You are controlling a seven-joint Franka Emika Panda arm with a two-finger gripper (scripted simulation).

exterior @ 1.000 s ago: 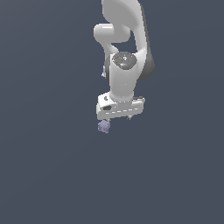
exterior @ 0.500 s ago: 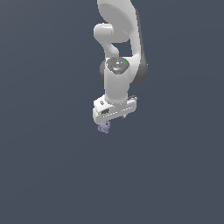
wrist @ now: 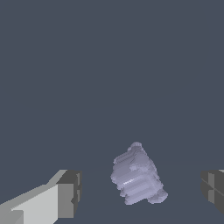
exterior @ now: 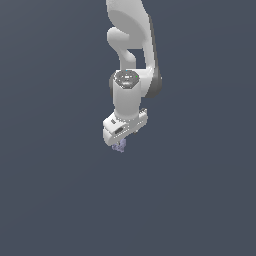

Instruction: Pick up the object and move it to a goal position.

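Filling the upper middle of the exterior view, the white arm (exterior: pixel 131 60) now stands straighter over its target than a second ago, when the hand sat broadside and a little toward the exterior view's right of the block. Since then the wrist has turned and come down, so the gripper (exterior: pixel 120 142) hangs directly over the object (exterior: pixel 119 146), which shows only as a small lavender patch just below the white hand, near the frame's centre. Its fingers are spread: in the wrist view one pad (wrist: pixel 69 194) stands at the lower left and the other at the lower right edge, with the lumpy, ridged object (wrist: pixel 136 176) between them, touching neither and sitting about midway. That reads as alignment still under way and the closing squeeze not yet made; the lift and carry to the goal remain. No goal marker is visible in either view. The surface (exterior: pixel 55 200) is a flat, uniform dark slate grey with no edge, wall or other item to be seen around it.
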